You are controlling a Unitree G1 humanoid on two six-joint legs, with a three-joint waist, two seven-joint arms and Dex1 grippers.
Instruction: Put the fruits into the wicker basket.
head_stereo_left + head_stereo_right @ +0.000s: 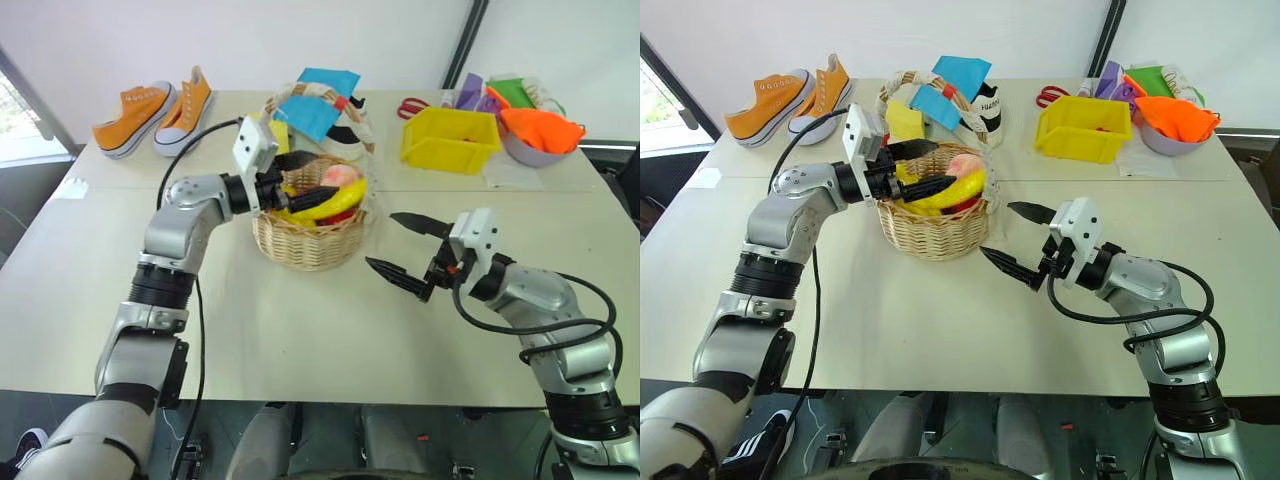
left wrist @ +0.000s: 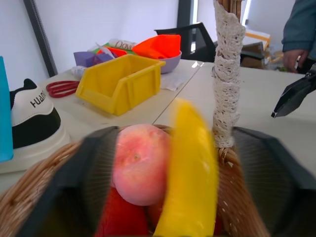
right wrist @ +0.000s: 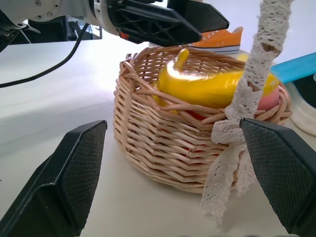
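Flanking wicker basket (image 1: pixel 305 240): yellow bin (image 1: pixel 450 138), sneakers (image 1: pixel 155 115)

Wicker basket (image 1: pixel 305 245): round, tan, woven, set upright on table; tall arched handle wrapped in white lace w/ red band near top. Banana (image 1: pixel 333 203): glossy yellow, curved, laid across basket interior, tip raised twd rim, blurred in left wrist view. Peach (image 1: pixel 341 177): round, pinkish-red, seated inside basket just behind banana, touching it. Red items seen beneath both.
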